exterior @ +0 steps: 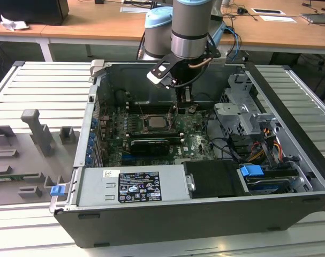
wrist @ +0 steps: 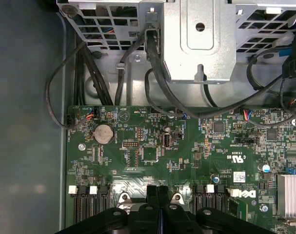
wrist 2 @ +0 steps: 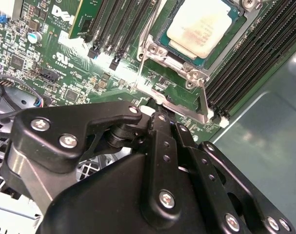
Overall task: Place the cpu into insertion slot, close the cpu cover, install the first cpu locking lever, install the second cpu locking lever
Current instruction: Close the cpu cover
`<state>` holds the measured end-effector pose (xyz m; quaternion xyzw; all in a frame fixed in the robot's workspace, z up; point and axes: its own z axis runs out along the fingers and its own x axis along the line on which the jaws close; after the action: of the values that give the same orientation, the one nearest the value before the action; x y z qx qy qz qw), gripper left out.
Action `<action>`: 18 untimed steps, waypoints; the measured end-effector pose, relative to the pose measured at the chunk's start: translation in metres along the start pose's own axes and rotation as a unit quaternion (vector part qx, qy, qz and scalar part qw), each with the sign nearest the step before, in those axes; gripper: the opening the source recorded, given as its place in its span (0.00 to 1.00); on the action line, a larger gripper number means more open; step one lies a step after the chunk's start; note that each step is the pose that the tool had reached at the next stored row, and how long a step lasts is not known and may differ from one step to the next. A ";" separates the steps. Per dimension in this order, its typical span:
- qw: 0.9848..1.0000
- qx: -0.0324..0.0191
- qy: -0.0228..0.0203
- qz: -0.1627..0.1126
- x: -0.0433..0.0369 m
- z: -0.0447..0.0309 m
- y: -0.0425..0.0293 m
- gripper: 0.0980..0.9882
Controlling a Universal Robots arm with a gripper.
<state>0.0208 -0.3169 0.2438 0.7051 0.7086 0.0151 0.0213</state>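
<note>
Open computer case (exterior: 151, 214) on slatted table (exterior: 33, 80). Robot arm (exterior: 190, 27) comes down inside the case near its far wall. Green motherboard (exterior: 197, 142) lies on the case floor. Black gripper (wrist 2: 160, 116) hangs low over the board just beside the insertion slot (wrist 2: 163, 43), jaws pressed together with nothing seen between them. The cpu (wrist 2: 199, 27) sits in the slot, mid-board, silver face up, and the silver cpu cover (wrist 2: 155, 49) stands open beside it. Thin wire locking lever (wrist 2: 143, 58) runs along the slot edge, near the fingertips.
</note>
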 end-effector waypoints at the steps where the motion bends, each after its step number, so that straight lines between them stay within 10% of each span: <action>1: 1.000 0.000 0.000 0.000 0.0000 0.0000 -0.0002 0.01; 18: 1.000 0.000 0.000 0.000 0.0000 -0.0002 -0.0038 0.01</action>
<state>0.0171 -0.3169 0.2438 0.7051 0.7086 0.0151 0.0212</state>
